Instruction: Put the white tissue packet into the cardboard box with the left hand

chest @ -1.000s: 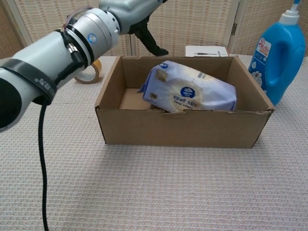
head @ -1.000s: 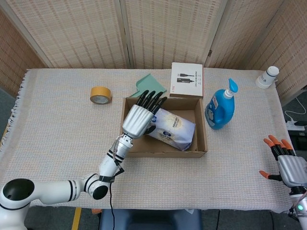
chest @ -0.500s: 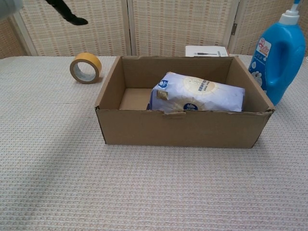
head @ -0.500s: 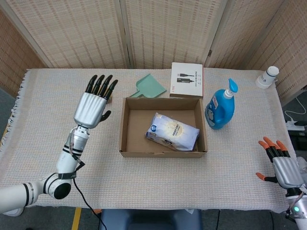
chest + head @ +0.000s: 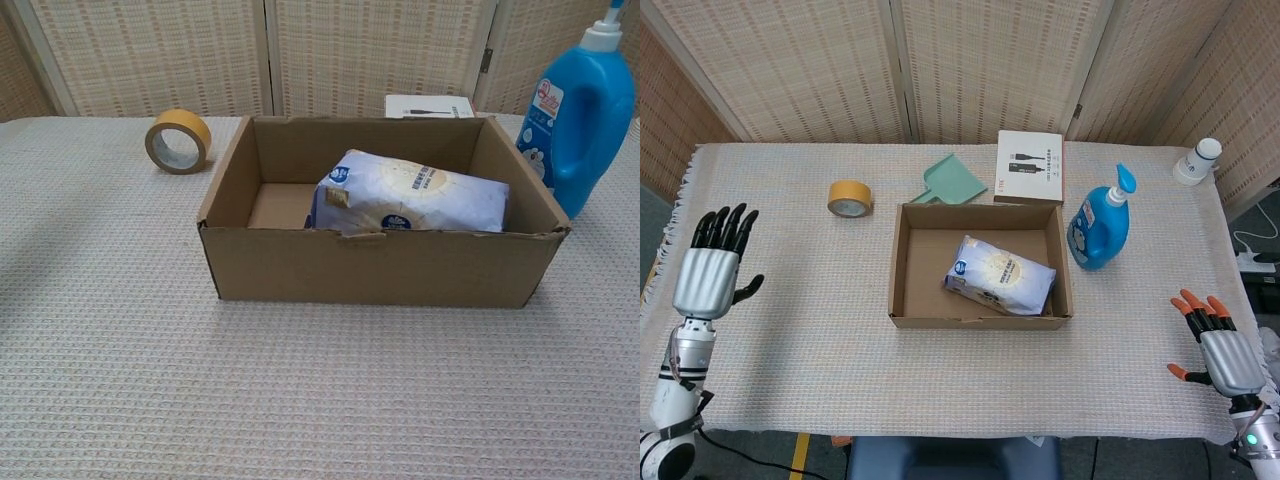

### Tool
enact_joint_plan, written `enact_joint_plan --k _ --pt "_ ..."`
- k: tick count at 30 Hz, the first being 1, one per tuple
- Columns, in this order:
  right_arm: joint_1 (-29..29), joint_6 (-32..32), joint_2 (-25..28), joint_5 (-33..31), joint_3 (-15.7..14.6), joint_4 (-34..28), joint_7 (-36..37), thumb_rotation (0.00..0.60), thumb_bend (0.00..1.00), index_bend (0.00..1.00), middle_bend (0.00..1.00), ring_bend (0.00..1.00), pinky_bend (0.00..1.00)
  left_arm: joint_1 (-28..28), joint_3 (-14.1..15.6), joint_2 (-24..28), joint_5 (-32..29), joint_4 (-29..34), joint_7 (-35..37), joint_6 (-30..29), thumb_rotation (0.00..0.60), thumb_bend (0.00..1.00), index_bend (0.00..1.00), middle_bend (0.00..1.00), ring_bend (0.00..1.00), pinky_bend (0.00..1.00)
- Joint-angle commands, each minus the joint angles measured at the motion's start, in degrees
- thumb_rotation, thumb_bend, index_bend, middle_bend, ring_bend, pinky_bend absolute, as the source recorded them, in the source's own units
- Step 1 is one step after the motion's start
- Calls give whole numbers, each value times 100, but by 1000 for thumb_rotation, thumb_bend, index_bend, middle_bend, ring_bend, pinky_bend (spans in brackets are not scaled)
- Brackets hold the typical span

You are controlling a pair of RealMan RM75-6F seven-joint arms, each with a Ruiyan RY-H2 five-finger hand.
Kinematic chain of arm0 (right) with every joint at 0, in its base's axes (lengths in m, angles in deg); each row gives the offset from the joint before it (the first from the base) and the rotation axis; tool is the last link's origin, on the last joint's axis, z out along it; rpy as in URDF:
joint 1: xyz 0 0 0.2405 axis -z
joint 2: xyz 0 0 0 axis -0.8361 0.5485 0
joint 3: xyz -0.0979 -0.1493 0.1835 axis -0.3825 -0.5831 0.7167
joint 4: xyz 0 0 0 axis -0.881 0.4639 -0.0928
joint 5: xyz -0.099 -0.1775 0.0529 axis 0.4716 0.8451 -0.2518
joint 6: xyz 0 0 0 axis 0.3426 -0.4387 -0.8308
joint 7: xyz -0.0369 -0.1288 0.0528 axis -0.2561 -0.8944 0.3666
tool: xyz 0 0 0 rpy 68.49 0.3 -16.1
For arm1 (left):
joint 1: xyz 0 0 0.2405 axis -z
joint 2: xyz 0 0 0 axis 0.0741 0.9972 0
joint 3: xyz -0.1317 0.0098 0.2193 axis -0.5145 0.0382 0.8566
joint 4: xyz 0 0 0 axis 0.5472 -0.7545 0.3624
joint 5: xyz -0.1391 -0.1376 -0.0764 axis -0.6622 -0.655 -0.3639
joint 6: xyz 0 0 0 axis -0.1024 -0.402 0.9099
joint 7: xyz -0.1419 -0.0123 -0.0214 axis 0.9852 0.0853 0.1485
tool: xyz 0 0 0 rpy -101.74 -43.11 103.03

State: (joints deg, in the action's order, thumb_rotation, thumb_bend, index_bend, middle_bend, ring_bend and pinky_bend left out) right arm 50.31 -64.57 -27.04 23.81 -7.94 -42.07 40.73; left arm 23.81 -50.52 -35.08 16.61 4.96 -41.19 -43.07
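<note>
Woven reed screens are closing off the far side of the scene, and a pale textured cloth is covering the worktop (image 5: pixel 790 330) you are working at. The white tissue packet (image 5: pixel 999 275) is lying flat inside the cardboard box (image 5: pixel 897 270), toward its right half and at a slight angle, so the task is looking done to you. Your left hand (image 5: pixel 708 278) is hanging at the far left edge of the worktop, well apart from the box, fingers spread and holding nothing. Your right hand (image 5: pixel 1223 355) is waiting at the near right corner, its fingers likewise apart and empty. If you are needing to reseat the packet, you are dealing with something that is probably light and soft, in a smooth plastic wrap that may be slipping under hard fingertips; closing around its middle across the short width should be giving you the surest hold, and squeezing gently should be enough. Around the box, a yellow tape roll (image 5: pixel 850 198) is sitting to the far left, a green scoop (image 5: pixel 951 181) and a white carton (image 5: pixel 1030 167) are lying just beyond the far wall, a blue detergent bottle (image 5: pixel 1101 224) is standing just beside the right wall, and a small white bottle (image 5: pixel 1198 160) is standing at the far right corner.
</note>
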Motion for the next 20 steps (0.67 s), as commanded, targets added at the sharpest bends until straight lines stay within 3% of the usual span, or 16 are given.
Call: enact_joint_plan --k 1,9,20 --pt "-2 -11 3 33 -17 -20 -1 600 0 114 0 0 0 -369 275 8 117 -158 171 -154 600 196 0 0 0 96" --pt "42 -178 72 167 -67 -156 -17 600 0 115 0 0 0 -669 490 -321 232 -1059 356 81 600 192 0 0 0 97" --pt "12 -88 24 127 -67 -121 -110 600 0 115 0 0 0 -925 508 -313 410 -1486 1028 329 600 191 0 0 0 97"
